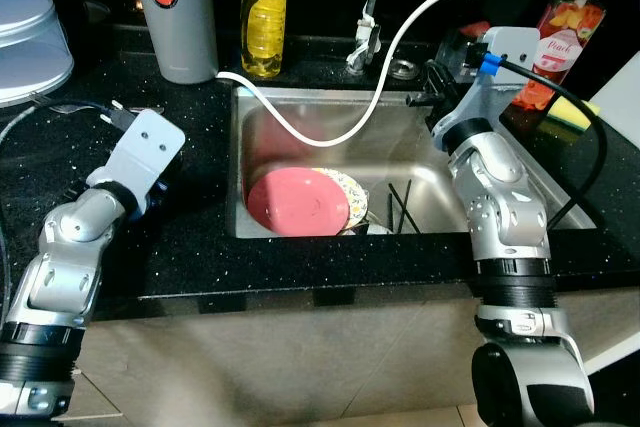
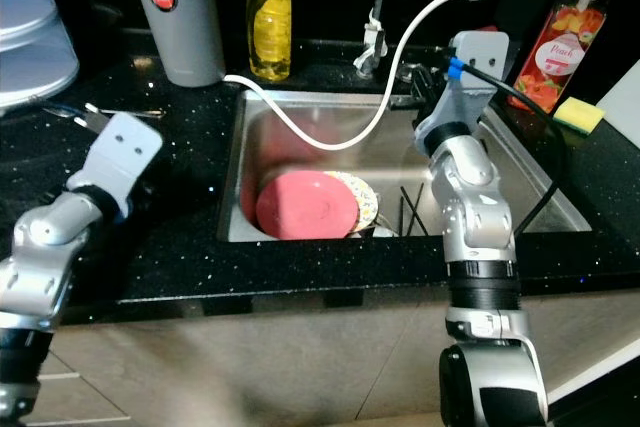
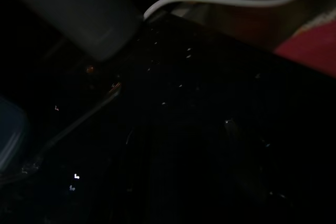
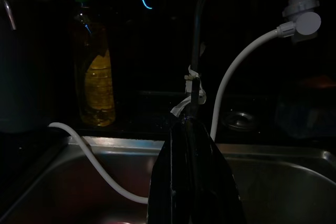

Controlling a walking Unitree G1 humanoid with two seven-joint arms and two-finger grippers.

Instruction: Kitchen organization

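A pink plate (image 1: 298, 201) leans in the steel sink (image 1: 330, 97) on top of a patterned plate (image 1: 352, 197). Black chopsticks (image 1: 400, 207) lie beside them. My right gripper (image 1: 432, 87) hovers over the sink's back right corner, close to the faucet (image 1: 375, 7). In the right wrist view its black fingers (image 4: 178, 171) are pressed together with nothing between them. My left gripper (image 1: 118, 112) hangs low over the black counter (image 1: 200, 247) left of the sink, beside a fork (image 1: 65, 107). The left wrist view is very dark.
A white hose (image 1: 330, 132) runs from the faucet across the sink to a grey jug (image 1: 175, 17). A yellow soap bottle (image 1: 264, 17) stands behind the sink. A peach pump bottle (image 1: 565, 37) and a yellow sponge (image 1: 565, 115) sit at right, a white container (image 1: 30, 37) at far left.
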